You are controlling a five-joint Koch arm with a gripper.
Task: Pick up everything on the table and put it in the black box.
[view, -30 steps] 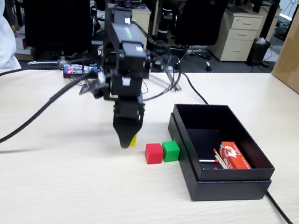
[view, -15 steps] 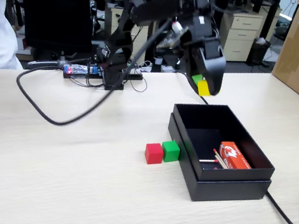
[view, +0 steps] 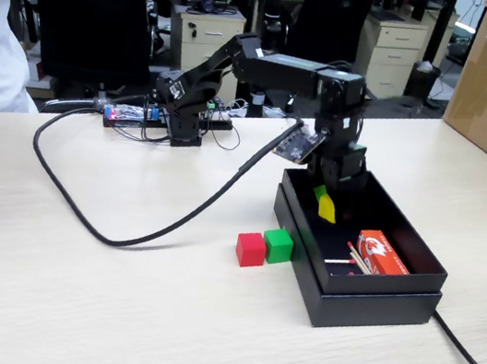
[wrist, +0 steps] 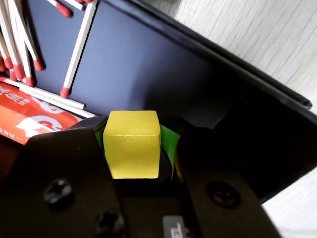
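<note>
Wrist view is showing the tool squeezing the yellow cube over the black box.

The yellow cube sits clamped between the gripper's jaws, hanging over the far end of the black box, clear of the floor as far as the wrist view shows. The shallow matte black box lies on the pale wood-grain table. In the fixed view the red cube and green cube rest on the table touching each other, green at two o'clock of red, at nine o'clock of the box, just beside its wall.
</note>
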